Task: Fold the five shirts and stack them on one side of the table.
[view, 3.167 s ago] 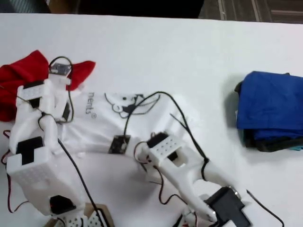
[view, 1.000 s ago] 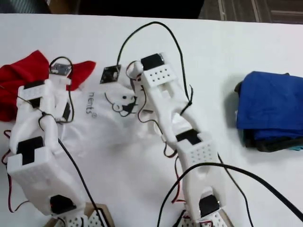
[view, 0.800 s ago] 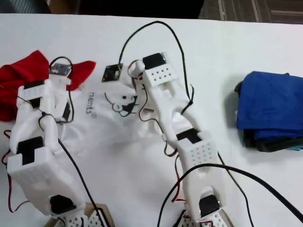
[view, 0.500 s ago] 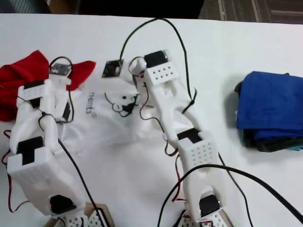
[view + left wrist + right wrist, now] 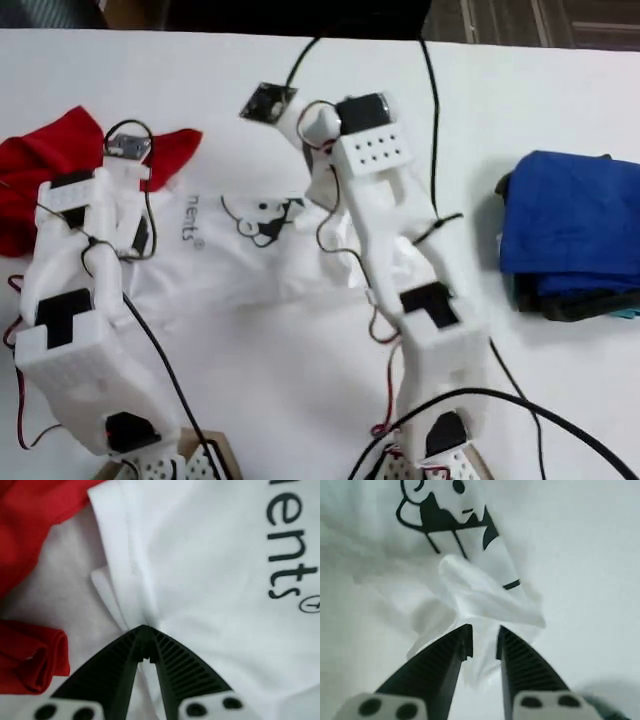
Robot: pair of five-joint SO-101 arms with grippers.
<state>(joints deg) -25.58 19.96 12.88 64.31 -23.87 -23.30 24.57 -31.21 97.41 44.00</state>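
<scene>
With a blue-topped folded pile (image 5: 570,230) at the right, the task looks partly done: the white shirt (image 5: 240,255) lies mid-table, left gripper (image 5: 145,647) pinched tight on its hem, right gripper (image 5: 483,642) narrowly parted over a raised fold, while the red shirt (image 5: 40,165) waits crumpled at left.

Tabletop (image 5: 300,70) layout — spread shirt (image 5: 240,260) at centre-left; second shirt (image 5: 40,160) against its far-left corner; stack of folded shirts (image 5: 570,230) well apart at the right edge. Left gripper (image 5: 145,652) on the spread shirt's left hem — jaws pinching it; right gripper (image 5: 482,642) above its far edge.
</scene>
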